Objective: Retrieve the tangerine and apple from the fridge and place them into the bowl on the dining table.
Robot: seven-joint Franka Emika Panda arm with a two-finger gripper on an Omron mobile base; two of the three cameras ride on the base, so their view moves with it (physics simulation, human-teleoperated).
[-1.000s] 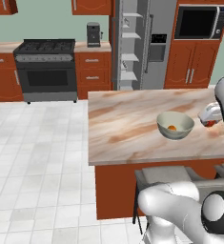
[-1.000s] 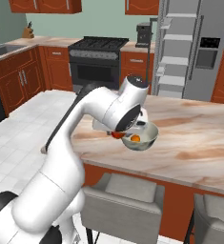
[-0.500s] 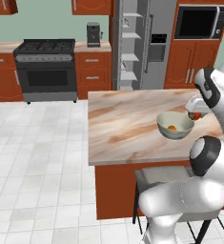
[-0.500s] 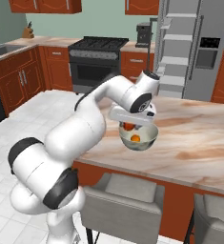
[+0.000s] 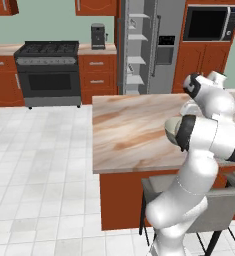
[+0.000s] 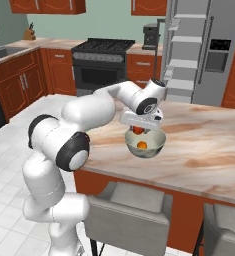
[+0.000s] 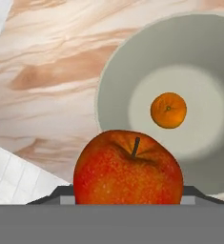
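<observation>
My gripper (image 6: 138, 128) hangs just above the bowl (image 6: 156, 143) on the dining table (image 6: 204, 150), shut on the red apple (image 6: 138, 130). In the hand view the apple (image 7: 127, 171) sits large between the fingers, stem up, over the near rim of the bowl (image 7: 108, 81). The tangerine (image 7: 168, 110) lies at the bottom of the bowl, also seen under the apple as the tangerine (image 6: 142, 145). In the left base view my arm covers most of the bowl (image 5: 171, 127). The fridge (image 5: 161, 45) stands behind the table with one door open on its white shelves (image 5: 135, 52).
The table's edge and white floor tiles (image 7: 11, 176) show at the lower left of the hand view. Grey stools (image 6: 131, 212) stand along the table's near side. A stove (image 5: 49, 72) and red-brown cabinets line the back wall, with a microwave (image 5: 206, 22) right of the fridge.
The arm has swung the apple from beside the bowl to above it. The tangerine has stayed in the bowl, and the grip has not changed.
</observation>
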